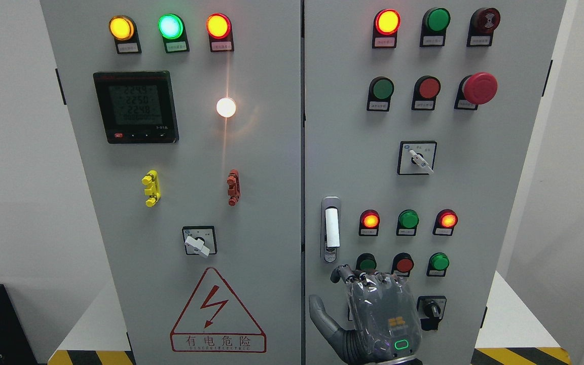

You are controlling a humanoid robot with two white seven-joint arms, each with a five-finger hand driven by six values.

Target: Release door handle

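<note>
White walls frame a grey control cabinet (251, 167) studded with lit indicator lamps. Its door handle (330, 229) stands upright, apart from the right robot hand (373, 309) just below, whose curled fingers (345, 274) grip nothing; its wrist is cut off at the bottom edge.

Bright, even light falls on the grey metal cabinet doors (251, 203), with barely any shadow. The round white lamp (226, 107) flares, throwing a vertical streak of glare. Lit orange indicator lamps (218, 25) bloom at their centres. Focus is sharp throughout; small labels stay unreadable.
</note>
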